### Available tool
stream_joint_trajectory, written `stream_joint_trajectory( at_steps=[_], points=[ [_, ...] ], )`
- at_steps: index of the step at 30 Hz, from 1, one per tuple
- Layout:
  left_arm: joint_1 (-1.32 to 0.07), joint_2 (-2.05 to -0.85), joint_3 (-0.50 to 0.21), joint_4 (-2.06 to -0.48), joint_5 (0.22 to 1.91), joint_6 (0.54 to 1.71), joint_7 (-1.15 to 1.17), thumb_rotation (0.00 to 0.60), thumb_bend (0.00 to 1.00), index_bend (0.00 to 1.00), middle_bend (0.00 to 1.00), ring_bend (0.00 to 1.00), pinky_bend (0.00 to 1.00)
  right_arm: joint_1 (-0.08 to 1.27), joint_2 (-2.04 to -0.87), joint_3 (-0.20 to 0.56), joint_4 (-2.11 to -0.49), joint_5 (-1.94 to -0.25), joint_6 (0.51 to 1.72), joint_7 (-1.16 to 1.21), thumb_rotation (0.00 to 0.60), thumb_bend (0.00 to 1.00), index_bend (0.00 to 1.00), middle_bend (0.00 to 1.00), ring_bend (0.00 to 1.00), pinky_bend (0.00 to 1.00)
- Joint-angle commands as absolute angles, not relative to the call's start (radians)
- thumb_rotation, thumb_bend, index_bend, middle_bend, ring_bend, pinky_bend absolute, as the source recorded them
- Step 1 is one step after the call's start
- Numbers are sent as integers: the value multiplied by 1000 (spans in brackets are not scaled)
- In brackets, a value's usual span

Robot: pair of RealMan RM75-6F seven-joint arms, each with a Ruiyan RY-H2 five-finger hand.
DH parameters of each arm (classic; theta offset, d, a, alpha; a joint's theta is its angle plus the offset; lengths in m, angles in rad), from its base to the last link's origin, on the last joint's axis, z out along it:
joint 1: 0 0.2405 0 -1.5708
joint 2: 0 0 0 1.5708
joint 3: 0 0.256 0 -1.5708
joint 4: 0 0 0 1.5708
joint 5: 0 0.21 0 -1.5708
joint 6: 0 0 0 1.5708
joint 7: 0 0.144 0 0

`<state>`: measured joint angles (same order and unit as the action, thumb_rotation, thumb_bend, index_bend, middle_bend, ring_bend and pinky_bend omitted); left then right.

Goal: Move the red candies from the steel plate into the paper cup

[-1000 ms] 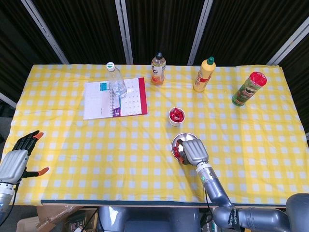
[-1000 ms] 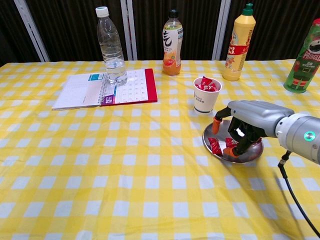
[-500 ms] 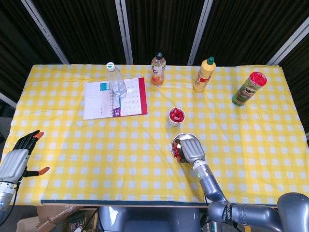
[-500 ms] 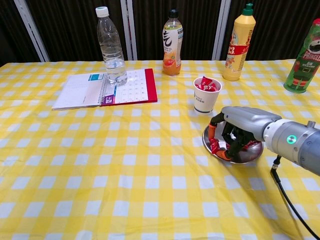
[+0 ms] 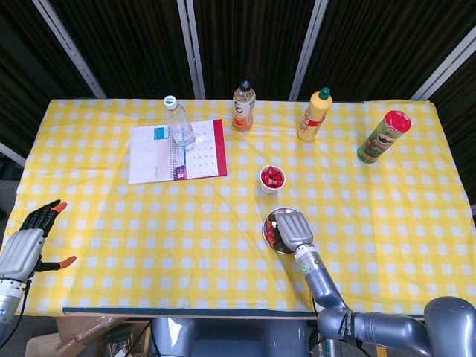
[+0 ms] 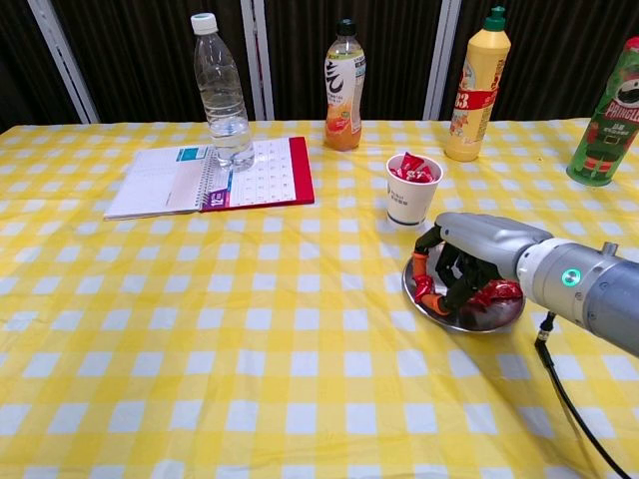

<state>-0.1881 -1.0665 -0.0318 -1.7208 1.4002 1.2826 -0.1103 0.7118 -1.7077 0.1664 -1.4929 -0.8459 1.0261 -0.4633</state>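
The steel plate [image 6: 509, 311] [image 5: 272, 216] lies right of centre, just in front of the white paper cup [image 6: 410, 201] [image 5: 271, 182], which holds several red candies. My right hand [image 6: 469, 257] [image 5: 290, 229] is down over the plate, its fingers [image 6: 427, 287] curled onto the plate's left part around a red candy. Another red candy [image 6: 496, 292] lies loose on the plate to the hand's right. More red shows at the plate's left edge [image 5: 269, 233] in the head view. My left hand [image 5: 28, 242] hangs open over the table's left edge, near the front corner, holding nothing.
At the back stand a water bottle [image 6: 221, 92], an orange drink bottle [image 6: 343, 88], a yellow squeeze bottle [image 6: 473, 88] and a green Pringles can [image 6: 609, 118]. A spiral notebook [image 6: 212, 174] lies under the water bottle. The cup stands close behind the plate.
My right hand has stayed over the plate and its fingers have curled in around a candy. The left hand has not moved.
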Motion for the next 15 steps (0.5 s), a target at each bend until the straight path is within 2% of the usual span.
stream_joint_trajectory(
  at_steps=[1,9,15],
  points=[
    [-188,-1067,-32,-1722,1400,1282,-110,600,36,0,0,0,0,710,-1688,180,-1520,-864,1042,-458,600,531,577,811,901,1000],
    [-188,-1066,-31,-1725,1402,1283,-107,600,35,0,0,0,0,719,-1611,271,-1611,-887,1095,-441,600,531,577,811,901,1000],
    [-191,-1066,-33,-1728,1396,1277,-107,600,36,0,0,0,0,756,-1603,336,-1580,-858,1080,-431,600,532,577,811,901,1000]
  ],
)
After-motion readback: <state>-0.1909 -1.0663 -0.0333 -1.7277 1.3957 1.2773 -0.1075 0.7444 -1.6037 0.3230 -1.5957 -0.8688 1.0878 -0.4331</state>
